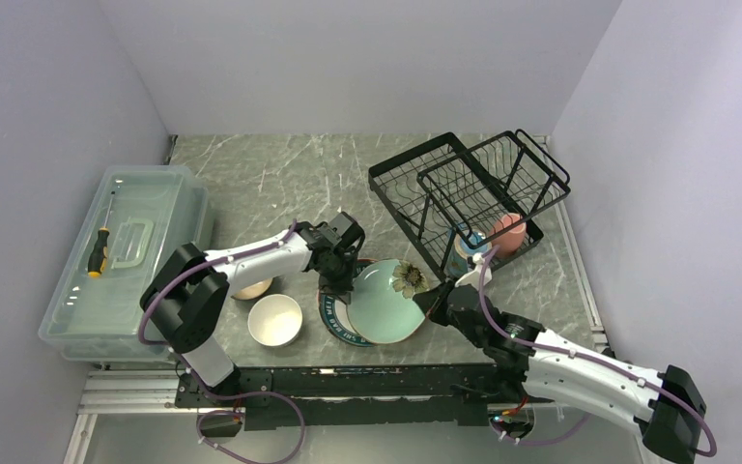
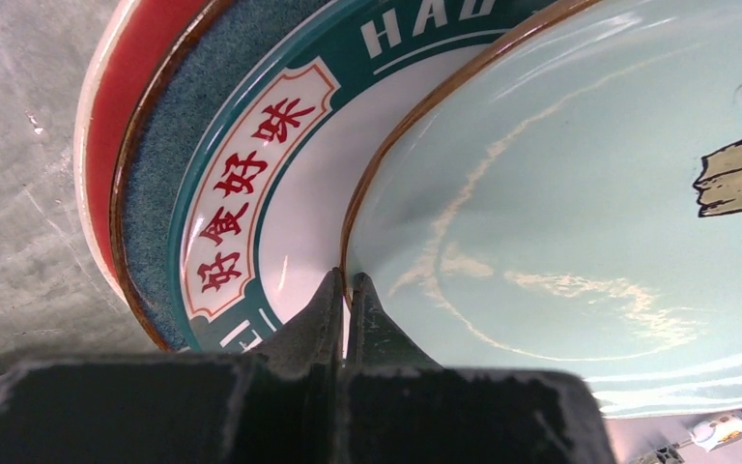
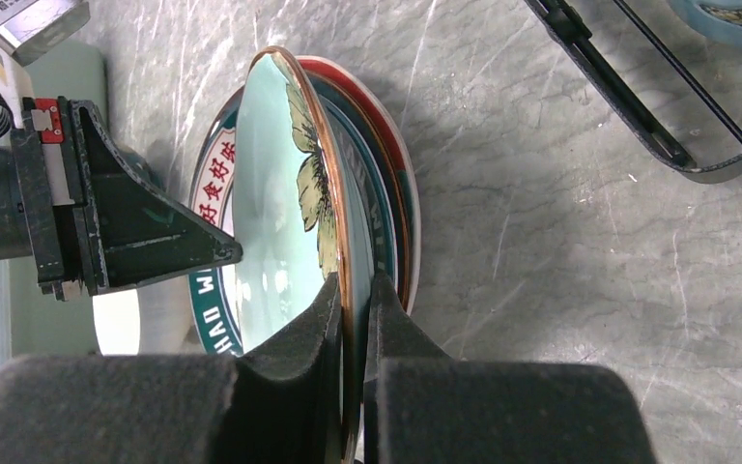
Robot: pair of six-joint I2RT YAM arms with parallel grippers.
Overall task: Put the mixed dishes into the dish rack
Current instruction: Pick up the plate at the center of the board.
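The mint-green flower plate [image 1: 377, 304] stands tilted on edge over the white plate with a lettered dark rim [image 1: 331, 314] and the red plate [image 2: 130, 87]. My right gripper [image 3: 353, 282] is shut on the mint plate's rim [image 3: 275, 213], at its right side in the top view [image 1: 430, 300]. My left gripper [image 2: 346, 280] is shut, and its tips touch the mint plate's opposite rim [image 2: 560, 193]. The black wire dish rack [image 1: 415, 188] holds a blue mug [image 1: 464, 253] and a pink mug [image 1: 507, 232]. A white bowl [image 1: 274, 319] sits on the table. A brown bowl [image 1: 253, 288] is partly hidden under my left arm.
A clear plastic box [image 1: 121, 256] with a screwdriver [image 1: 98, 253] on its lid stands at the left. Walls close in on the left, back and right. The rack's black frame [image 3: 638, 116] lies just beyond the plate stack.
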